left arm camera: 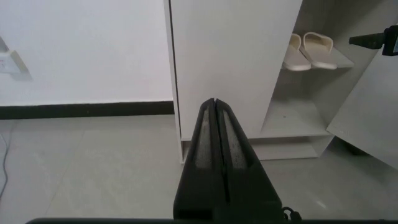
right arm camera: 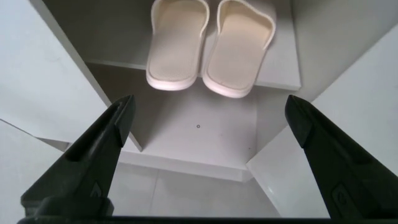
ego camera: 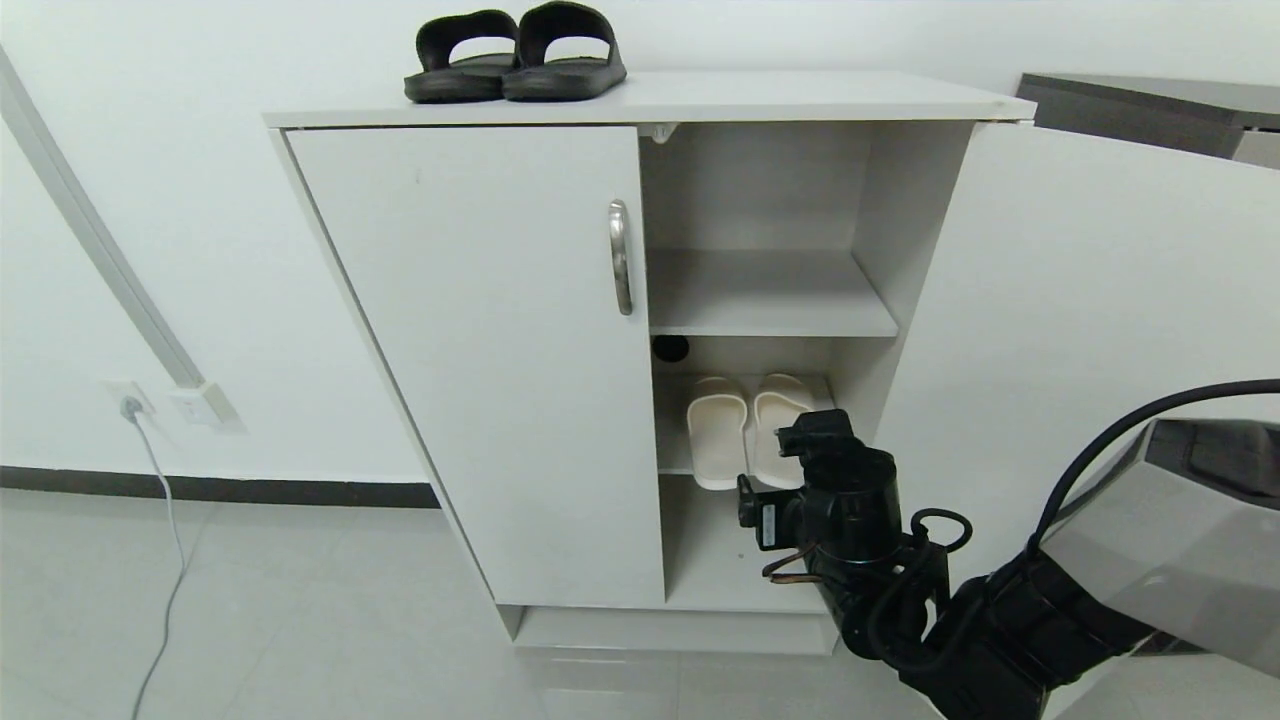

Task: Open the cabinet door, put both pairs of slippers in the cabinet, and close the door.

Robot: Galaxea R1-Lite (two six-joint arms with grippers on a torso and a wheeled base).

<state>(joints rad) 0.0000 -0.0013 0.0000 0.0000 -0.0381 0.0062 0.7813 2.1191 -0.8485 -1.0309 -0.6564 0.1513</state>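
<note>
One pair looks stowed: the white slippers (ego camera: 750, 430) lie side by side on the middle shelf of the cabinet (ego camera: 800, 95), just ahead of the right gripper (right arm camera: 209, 109), whose jaws stand wide apart and empty. The black slippers (ego camera: 515, 55) sit on the cabinet top, well above that gripper and to its left. The upper shelf (ego camera: 770, 290) is bare, and the right door (ego camera: 1080, 300) stands open. Next is probably fetching the black pair, which calls for backing out and reaching high. The left gripper (left arm camera: 214, 109) is closed on nothing, well back from the cabinet.
</note>
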